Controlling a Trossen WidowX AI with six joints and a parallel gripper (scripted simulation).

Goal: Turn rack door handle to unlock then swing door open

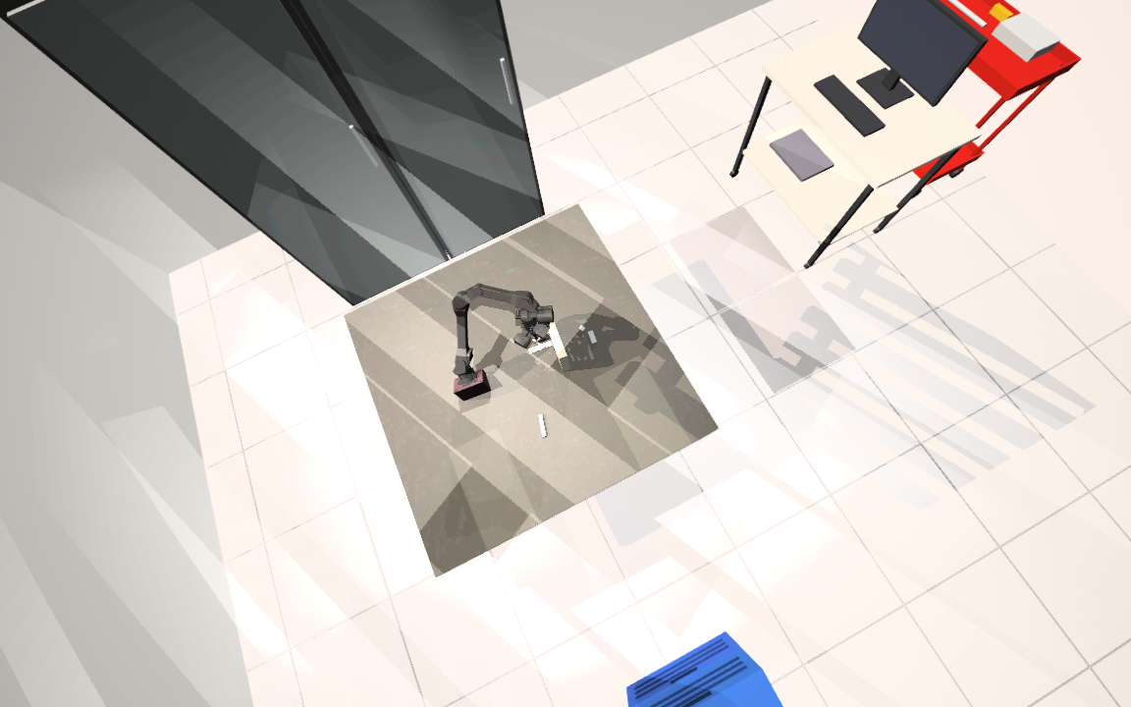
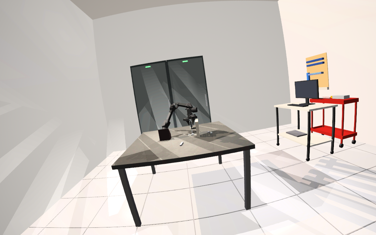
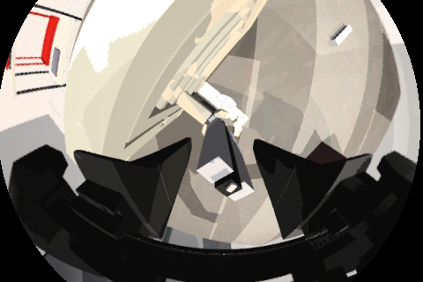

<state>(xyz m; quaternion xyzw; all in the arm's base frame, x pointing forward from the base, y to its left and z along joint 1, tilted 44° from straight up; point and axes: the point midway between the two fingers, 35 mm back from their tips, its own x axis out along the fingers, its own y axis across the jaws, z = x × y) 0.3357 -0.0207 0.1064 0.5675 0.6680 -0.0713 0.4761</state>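
The rack (image 1: 560, 347) (image 2: 197, 128) (image 3: 101, 115) is a tall cream upright on the table, large at the upper left in the wrist view. A low white piece (image 1: 539, 348) sticks out beside it toward the arm base; I cannot tell how far the door stands open. The upright handle (image 3: 215, 143) shows end-on in the wrist view as a dark grey bar with white patches at its near end. My gripper (image 1: 531, 335) (image 2: 190, 120) (image 3: 222, 144) is open above it, pointing down. The handle appears between the two fingers, with a gap on each side. Its lower end is partly hidden.
A small white block (image 1: 542, 425) (image 2: 181, 143) (image 3: 341, 35) lies on the table (image 1: 429, 439) (image 2: 154, 157), off to the rack's side. Small pale pieces (image 1: 591, 336) (image 2: 210, 132) lie beyond the rack. The arm's dark base (image 1: 471, 386) (image 2: 164, 134) stands on the opposite side.
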